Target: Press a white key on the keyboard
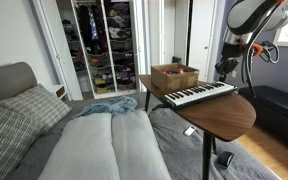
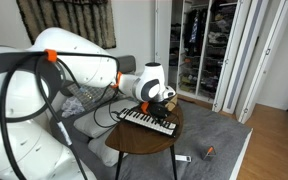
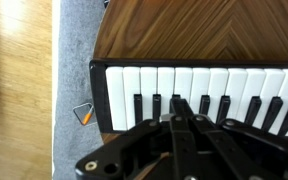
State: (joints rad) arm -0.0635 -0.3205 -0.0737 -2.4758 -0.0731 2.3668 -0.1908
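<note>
Wrist view: closed gripper (image 3: 184, 122) over keyboard (image 3: 199, 82)

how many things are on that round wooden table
2. A brown cardboard box sits at the table's far side; the slim piano keyboard lies just in front of it. Anything small behind the box would be hidden.

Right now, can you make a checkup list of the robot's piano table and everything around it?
Surface: round wooden table beside the bed.
Job's things: keyboard lies flat on the table, next to the cardboard box.
Clutter: cardboard box on the table; small orange-tipped thing on the floor.
Grippers: gripper looks shut, over the keys; touch unclear.
Cables: black cable along the arm.
Surroundings: bed, open closet with clothes.
</note>
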